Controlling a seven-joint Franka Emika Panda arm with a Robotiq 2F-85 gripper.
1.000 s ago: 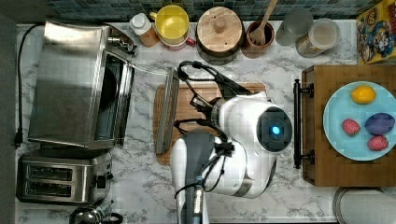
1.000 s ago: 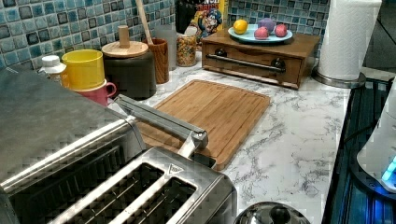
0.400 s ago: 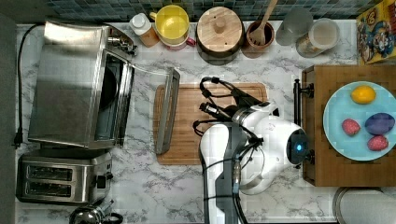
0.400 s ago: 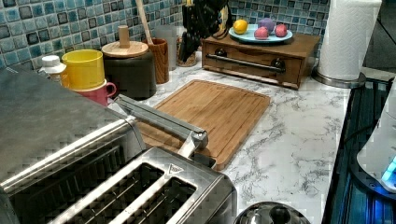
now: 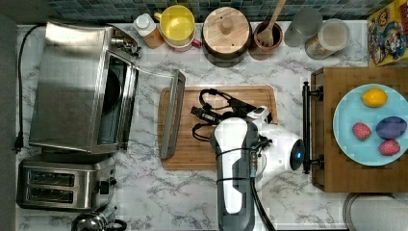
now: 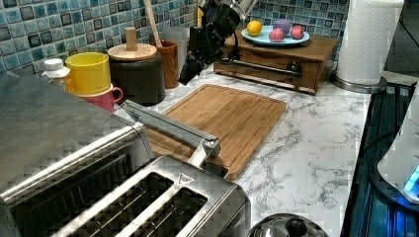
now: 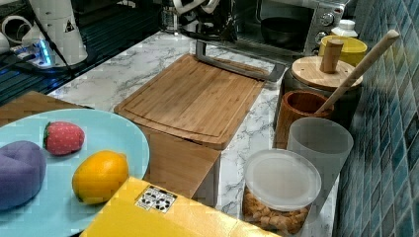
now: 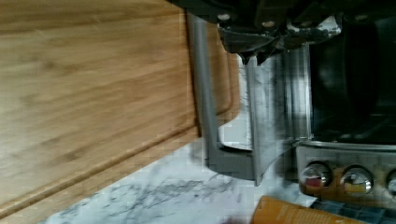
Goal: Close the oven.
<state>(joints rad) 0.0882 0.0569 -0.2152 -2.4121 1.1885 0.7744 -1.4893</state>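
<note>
One oven (image 5: 82, 86) — door (image 5: 171, 115) dropped flat toward cutting board (image 5: 226, 159); gripper (image 6: 190, 74) finger state unclear.

**Crowded marble counter**

A bamboo cutting board (image 5: 219, 127) lies mid-counter. Along the tiled wall stand a yellow cup (image 5: 177, 22), a wood-lidded canister (image 5: 226, 29) and a spoon holder (image 5: 266, 38). A blue plate (image 5: 358, 126) holds what look like toy fruits. A two-slot toaster (image 5: 62, 183) sits nearby.
</note>
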